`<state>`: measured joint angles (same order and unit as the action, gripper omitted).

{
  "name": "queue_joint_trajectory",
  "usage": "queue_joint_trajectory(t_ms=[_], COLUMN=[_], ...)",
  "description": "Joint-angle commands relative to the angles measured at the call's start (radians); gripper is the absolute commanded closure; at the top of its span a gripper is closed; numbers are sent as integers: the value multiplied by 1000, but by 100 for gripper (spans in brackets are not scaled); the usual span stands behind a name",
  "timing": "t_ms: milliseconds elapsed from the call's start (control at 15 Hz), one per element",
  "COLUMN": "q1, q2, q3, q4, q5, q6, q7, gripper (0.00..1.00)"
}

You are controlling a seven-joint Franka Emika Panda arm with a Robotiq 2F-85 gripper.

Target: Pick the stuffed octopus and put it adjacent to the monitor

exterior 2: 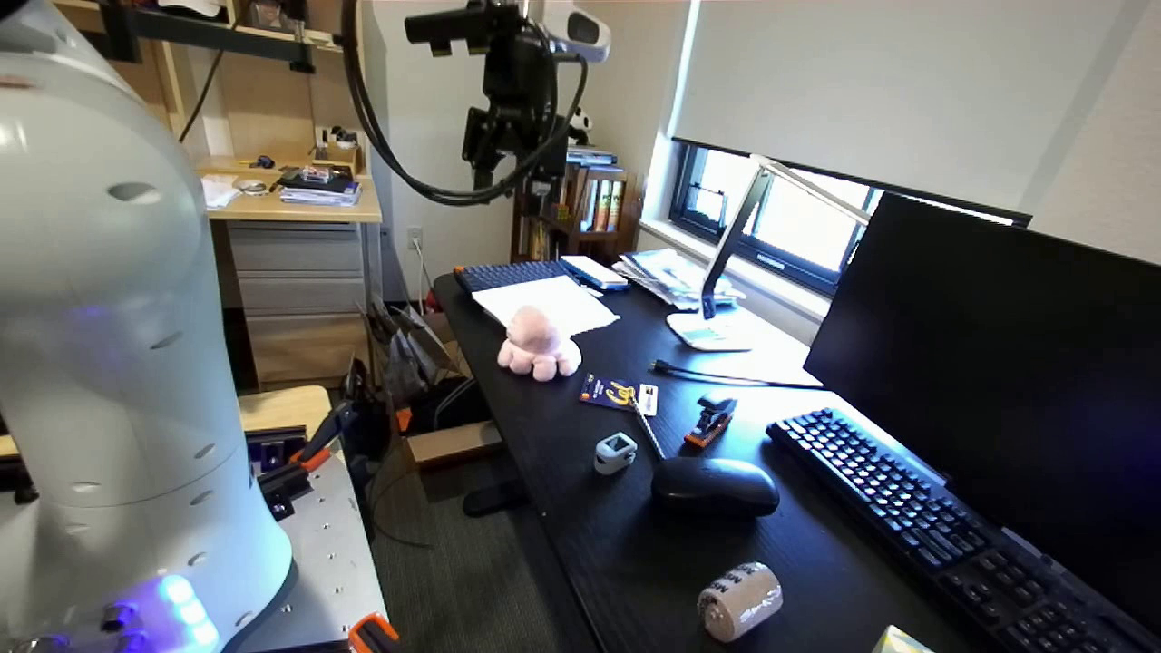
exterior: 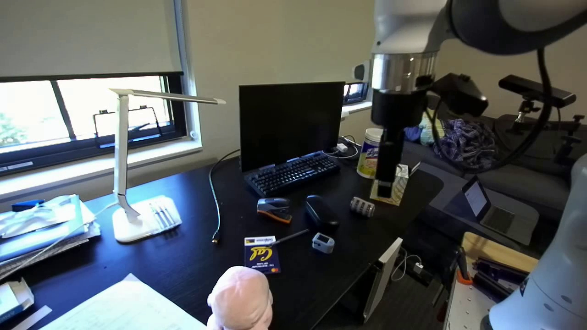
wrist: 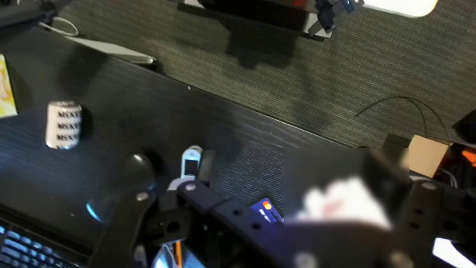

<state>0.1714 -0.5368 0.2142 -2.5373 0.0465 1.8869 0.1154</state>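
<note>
The stuffed octopus, pale pink, sits upright on the dark desk beside white paper, in both exterior views (exterior: 241,298) (exterior 2: 535,345); the bottom edge cuts it off in one of these. In the wrist view a blurred whitish-pink shape (wrist: 346,204) between the fingers appears to be it, partly hidden by the gripper. The black monitor stands at the back of the desk in both exterior views (exterior: 291,126) (exterior 2: 998,399) and is out of the wrist view. My gripper (exterior: 386,190) (exterior 2: 514,181) (wrist: 293,160) is in the air above desk level, fingers apart, holding nothing, away from the octopus.
A black keyboard (exterior: 293,173) lies before the monitor. A stapler (exterior: 274,210), black case (exterior: 321,211), pulse oximeter (exterior: 323,243), card (exterior: 261,254) and wrapped roll (exterior: 362,206) lie on the desk. A lamp (exterior: 121,151), wipes canister (exterior: 368,153) and patterned box (exterior: 399,185) stand there.
</note>
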Motion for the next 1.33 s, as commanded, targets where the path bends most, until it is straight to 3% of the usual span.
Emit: queue_joint_trajectory(t_ms=[0,200,267,600,867,1267], q1=[63,102,98,110,118,143], q2=[256,419,312,453,597,808], q3=[60,92,79,89,93,81], q4=[125,233,150,237,291,378], q5=[-17,-47,-22,-48,-15,-88], q6=[143,169,164,180,300,480], q7=[-53,-102,-48,-50,-62,-54], gripper=[0,0,0,0,0,0])
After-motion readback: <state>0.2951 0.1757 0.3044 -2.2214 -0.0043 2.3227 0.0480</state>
